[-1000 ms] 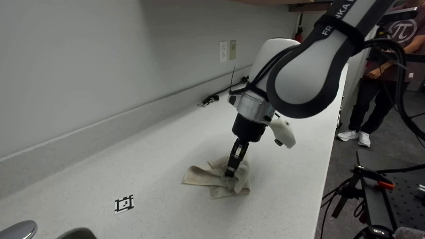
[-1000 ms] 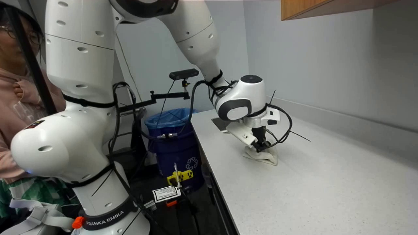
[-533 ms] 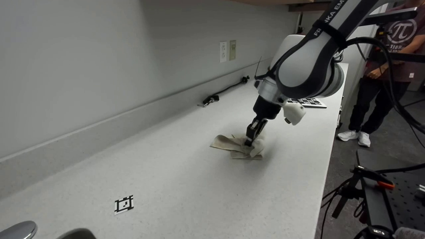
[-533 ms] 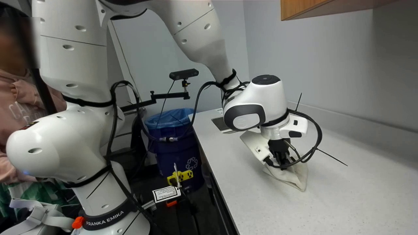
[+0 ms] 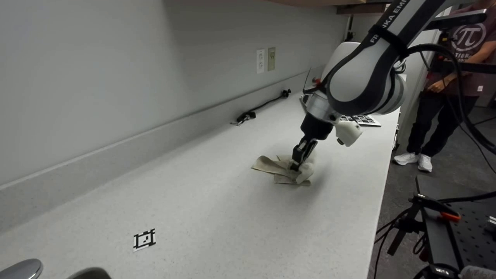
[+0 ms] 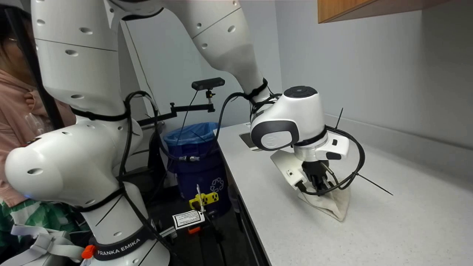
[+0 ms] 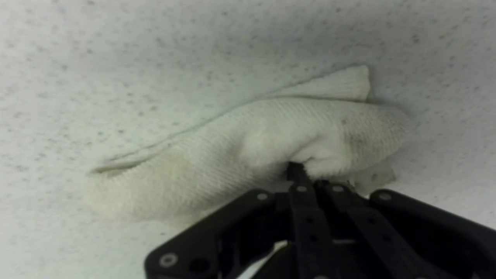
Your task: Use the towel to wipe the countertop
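The off-white towel (image 5: 269, 166) lies bunched on the white speckled countertop (image 5: 193, 221), with a flap spread to one side. It also shows in an exterior view (image 6: 329, 205), partly hidden behind the hand and cable. In the wrist view the towel (image 7: 232, 151) is a folded, ribbed mound with a corner sticking out and a greyish stain on one side. My gripper (image 7: 310, 176) is shut on the towel, its fingertips sunk into the folds. It points down at a tilt, close to the counter, in both exterior views (image 5: 296, 166) (image 6: 322, 186).
A black cable (image 5: 263, 104) lies along the backsplash. A checkered board (image 5: 362, 120) lies behind the arm. A printed marker (image 5: 144, 240) and a chrome faucet part (image 5: 23, 269) are at the near end. A blue bin (image 6: 192, 162) stands beyond the counter edge. A cabinet (image 6: 347, 10) hangs above.
The gripper has dragged the towel along the counter, away from the faucet end, mostly in the earlier half second and only slightly since. The grip on the towel is unchanged.
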`<move>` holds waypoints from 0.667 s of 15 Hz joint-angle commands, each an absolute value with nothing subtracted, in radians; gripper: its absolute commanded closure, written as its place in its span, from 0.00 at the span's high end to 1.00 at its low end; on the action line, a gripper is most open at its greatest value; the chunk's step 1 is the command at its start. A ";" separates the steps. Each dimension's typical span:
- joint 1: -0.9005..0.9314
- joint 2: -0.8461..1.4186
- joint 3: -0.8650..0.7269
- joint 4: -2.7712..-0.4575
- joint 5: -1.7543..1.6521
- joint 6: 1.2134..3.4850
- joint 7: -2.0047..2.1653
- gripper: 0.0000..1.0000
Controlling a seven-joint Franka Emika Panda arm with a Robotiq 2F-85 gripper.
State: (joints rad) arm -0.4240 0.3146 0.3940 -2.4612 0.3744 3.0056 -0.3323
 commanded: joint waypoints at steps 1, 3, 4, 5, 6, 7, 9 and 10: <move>-0.389 0.364 0.498 -2.473 0.398 2.973 -0.342 0.01; -0.378 0.375 0.580 -2.478 0.407 2.967 -0.348 0.01; -0.347 0.380 0.599 -2.474 0.423 2.962 -0.362 0.01; -0.340 0.385 0.646 -2.478 0.429 2.968 -0.363 0.01; -0.332 0.395 0.686 -2.475 0.429 2.966 -0.366 0.01; -0.327 0.405 0.727 -2.473 0.426 2.965 -0.368 0.01; -0.327 0.435 0.794 -2.463 0.401 2.945 -0.376 0.01; -0.333 0.452 0.816 -2.456 0.384 2.922 -0.382 0.01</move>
